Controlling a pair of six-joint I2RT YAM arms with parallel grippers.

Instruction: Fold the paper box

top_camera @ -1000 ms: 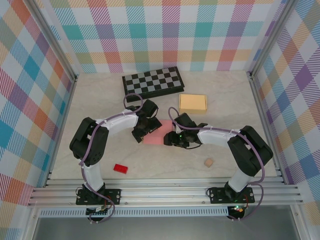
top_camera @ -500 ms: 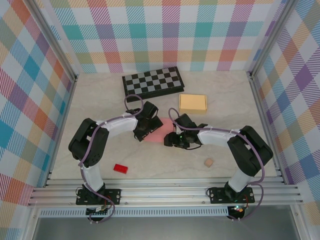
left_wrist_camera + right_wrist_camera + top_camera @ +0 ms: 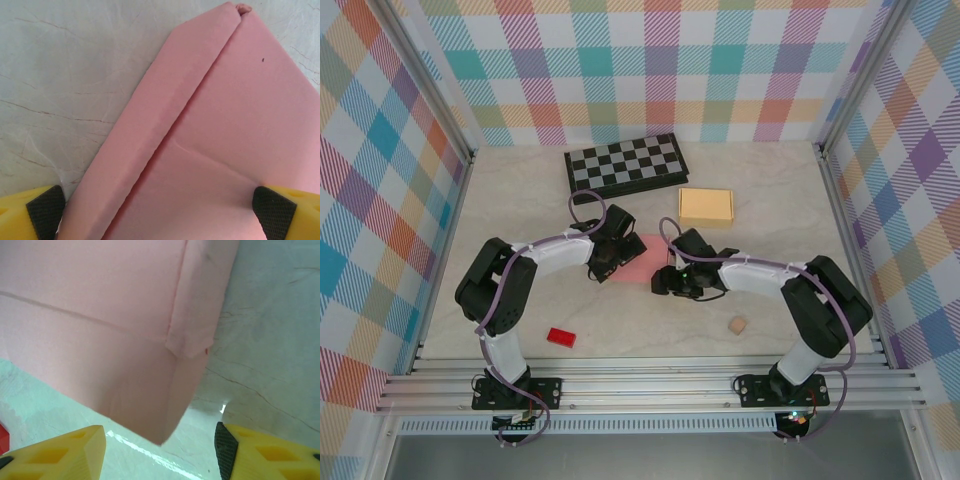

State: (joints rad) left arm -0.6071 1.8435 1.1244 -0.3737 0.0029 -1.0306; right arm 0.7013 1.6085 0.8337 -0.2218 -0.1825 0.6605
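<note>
Widest of all is the pale marble-look table [image 3: 520, 200], and at its far side lies the black-and-white folding chessboard [image 3: 626, 163], well away from the action. Just right of that sits a tan cardboard box [image 3: 706, 206], closed and out of play.

Now the main event: the flat pink paper box blank [image 3: 638, 258] lies mid-table, right between the two arms. From the left wrist the pink sheet [image 3: 225, 125] shows one long side strip turned over along its crease, lying down on the panel, with a faint crease crossing the middle. From the right wrist its corner [image 3: 100, 315] carries a short tab folded in at the end of a side strip.

The left gripper [image 3: 603, 262] hangs over the sheet's left edge, jaws spread to their widest [image 3: 160, 210], one pad at the paper's rim, the other over the panel, nothing pinched. The right gripper [image 3: 672, 283] sits at the sheet's near right corner, jaws parted [image 3: 160, 445], the corner pointing into the gap but not clamped.

My read: early going. A side is creased and laid over, but no walls stand, so most of the forming is left.

Smaller fry: a red block [image 3: 560, 337] and a small tan cube [image 3: 737, 325] near the front.
</note>
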